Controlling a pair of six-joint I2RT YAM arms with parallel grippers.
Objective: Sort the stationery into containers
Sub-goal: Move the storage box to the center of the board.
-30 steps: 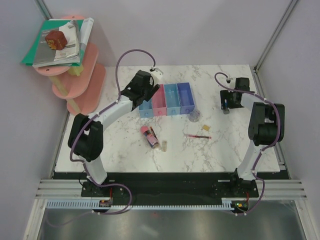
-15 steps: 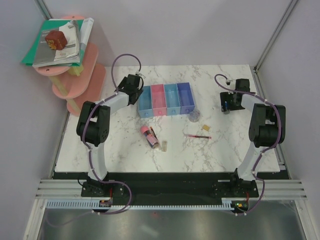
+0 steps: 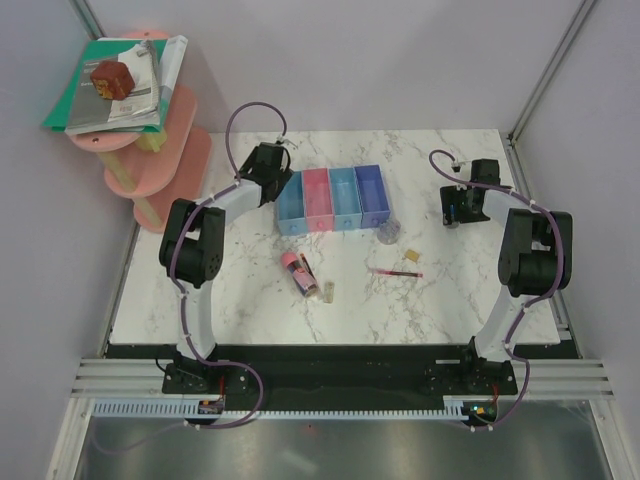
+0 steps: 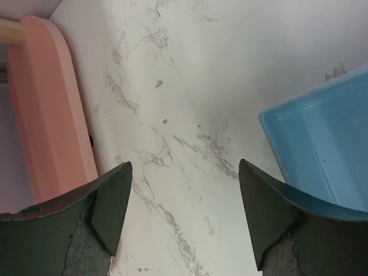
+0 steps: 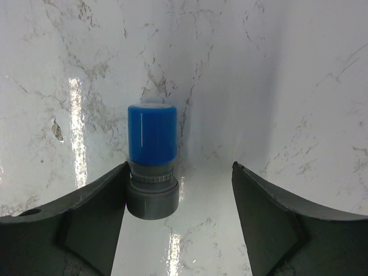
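Standing upright well right of the tray row (image 3: 330, 226), the grey blue-capped cylinder (image 5: 151, 155) suits a side grasp. Your right gripper (image 5: 179, 168) straddles it with fingers apart, the cylinder close against one finger, not yet clamped. Your left gripper (image 4: 184, 167), spread and empty, hangs just left of that row.

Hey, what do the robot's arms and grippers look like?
The left arm and right arm have white links, bulky black joints and looping purple cables. The left gripper and right gripper each have two dark, wedge-shaped fingers.
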